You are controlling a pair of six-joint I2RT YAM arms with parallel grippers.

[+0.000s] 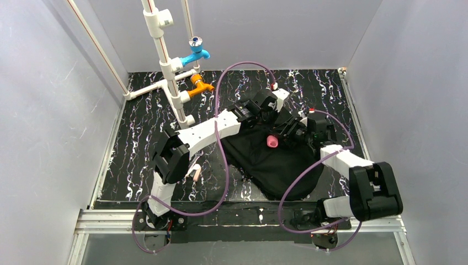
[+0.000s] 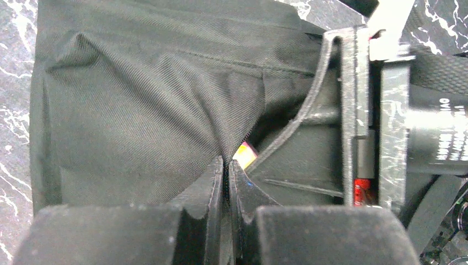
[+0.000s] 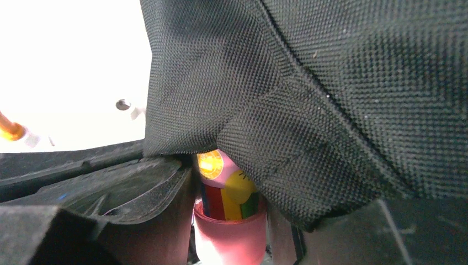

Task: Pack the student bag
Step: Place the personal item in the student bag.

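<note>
The student bag (image 1: pixel 259 160), black fabric, lies on the marbled table between my arms. My left gripper (image 1: pixel 266 109) is at its far edge. In the left wrist view the left gripper (image 2: pixel 227 172) is shut on a fold of the bag (image 2: pixel 143 110) beside the opening. My right gripper (image 1: pixel 285 137) is shut on a pink tube (image 1: pixel 272 142) with a pink cap. In the right wrist view the tube (image 3: pixel 229 215) shows a striped colourful label and stands between the fingers (image 3: pixel 157 221). The bag's cloth (image 3: pixel 331 99) drapes over its top. A bit of the tube (image 2: pixel 245 154) shows inside the opening.
A white pipe stand (image 1: pixel 165 61) with a blue tap (image 1: pixel 195 53) and an orange tap (image 1: pixel 200 85) rises at the back left. A small pink and white item (image 1: pixel 195 174) lies by the left arm. Purple cables (image 1: pixel 221 182) loop over the table. Grey walls close in on all sides.
</note>
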